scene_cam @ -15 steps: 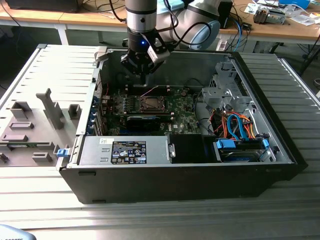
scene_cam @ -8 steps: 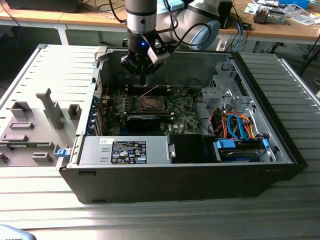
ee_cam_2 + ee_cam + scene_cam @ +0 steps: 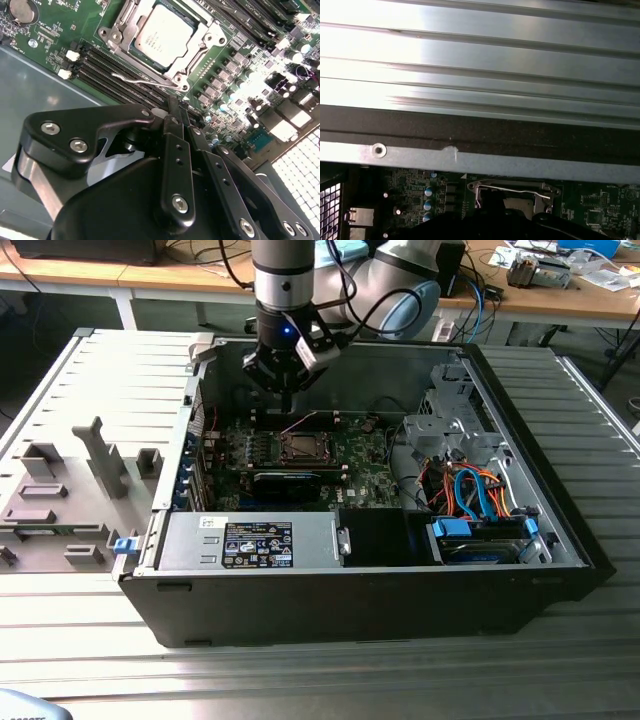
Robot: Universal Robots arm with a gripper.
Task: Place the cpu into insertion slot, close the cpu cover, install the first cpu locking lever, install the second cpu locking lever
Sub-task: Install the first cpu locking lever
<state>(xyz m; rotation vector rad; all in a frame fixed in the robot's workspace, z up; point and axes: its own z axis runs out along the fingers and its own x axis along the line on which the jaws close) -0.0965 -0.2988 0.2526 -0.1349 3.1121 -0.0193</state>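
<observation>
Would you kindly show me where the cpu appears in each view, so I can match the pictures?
Exterior view: the cpu sits mid-motherboard, just below the tool.
Second wrist view: the cpu lies framed by the cpu cover, beyond the tool.
First wrist view: the cpu is partly hidden behind the dark tool body.
Shared landmark: the wire locking lever, also seen in the first wrist view.

Socket (image 3: 298,447) open above; graphics card (image 3: 287,481) close beside, seemingly
</observation>
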